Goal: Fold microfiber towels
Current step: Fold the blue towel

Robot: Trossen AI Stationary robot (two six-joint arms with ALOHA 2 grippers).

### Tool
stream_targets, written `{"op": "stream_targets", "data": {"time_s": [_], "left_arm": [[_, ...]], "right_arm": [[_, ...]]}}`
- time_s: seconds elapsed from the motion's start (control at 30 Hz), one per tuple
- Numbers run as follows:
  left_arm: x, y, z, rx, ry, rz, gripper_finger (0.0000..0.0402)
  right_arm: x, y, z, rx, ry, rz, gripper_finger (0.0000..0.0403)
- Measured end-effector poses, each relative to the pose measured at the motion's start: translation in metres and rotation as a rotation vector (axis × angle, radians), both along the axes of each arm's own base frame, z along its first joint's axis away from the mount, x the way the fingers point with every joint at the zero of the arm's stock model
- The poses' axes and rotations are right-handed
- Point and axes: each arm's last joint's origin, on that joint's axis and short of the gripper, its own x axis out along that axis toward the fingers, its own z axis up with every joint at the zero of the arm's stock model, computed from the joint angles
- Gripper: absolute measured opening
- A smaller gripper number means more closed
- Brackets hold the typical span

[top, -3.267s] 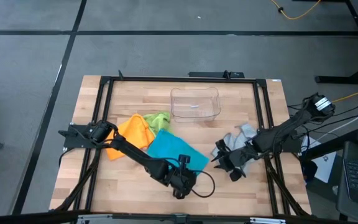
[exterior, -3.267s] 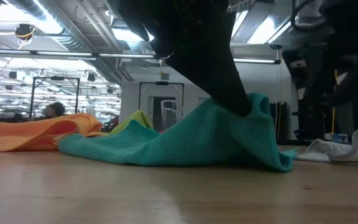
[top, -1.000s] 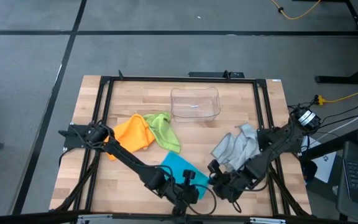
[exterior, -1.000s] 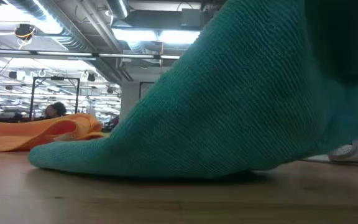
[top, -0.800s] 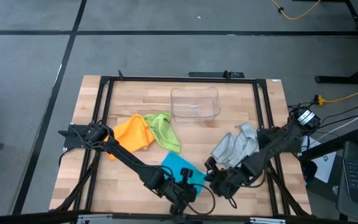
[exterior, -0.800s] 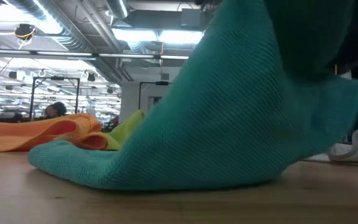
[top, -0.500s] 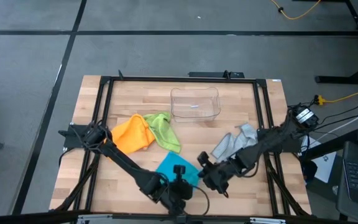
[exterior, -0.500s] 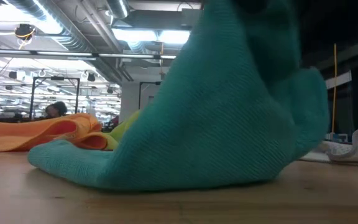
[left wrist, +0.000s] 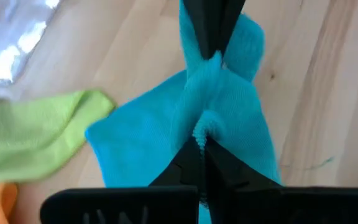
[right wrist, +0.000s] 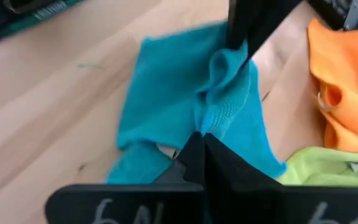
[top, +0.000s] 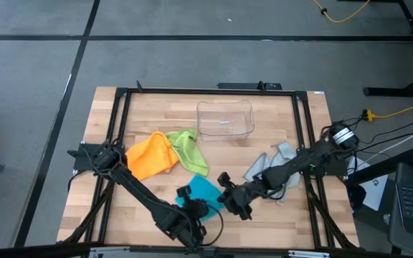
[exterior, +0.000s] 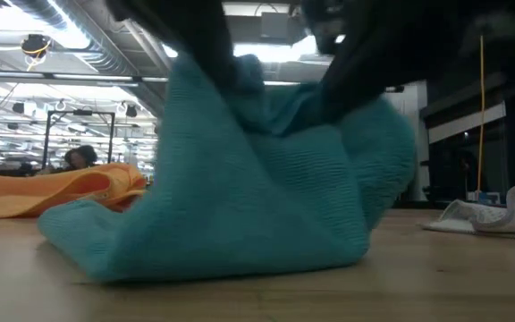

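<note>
4 small towels on the wooden surface. The teal towel sits bunched up near the front edge, pinched at 2 spots and partly lifted. The orange towel and green towel lie crumpled, touching. The grey towel lies rumpled at right.

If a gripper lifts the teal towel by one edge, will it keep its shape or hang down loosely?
Probably it hangs loosely: the teal towel bunches into soft folds where the left gripper and right gripper pinch it. It also seems light, since its lifted part stands up between two small pinches. Its ribbed weave suggests it is not slippery.
</note>
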Motion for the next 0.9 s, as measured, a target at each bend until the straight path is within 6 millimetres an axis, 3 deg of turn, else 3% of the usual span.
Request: {"op": "stream_targets", "data": {"time_s": [0.17, 0.63, 0.9], "left_arm": [[-0.005, 0.002, -0.007, -0.042, 0.02, 0.07, 0.0], [-0.024, 0.006, -0.015, -0.034, 0.078, 0.233, 0.0], [-0.029, 0.014, -0.031, -0.051, 0.148, 0.279, 0.0]], "right_arm": [[0.016, -0.006, -0.016, -0.032, -0.05, -0.018, 0.0], [0.032, -0.025, -0.012, -0.023, -0.151, -0.042, 0.0], [0.046, -0.037, -0.028, 0.013, -0.16, -0.046, 0.0006]]}}
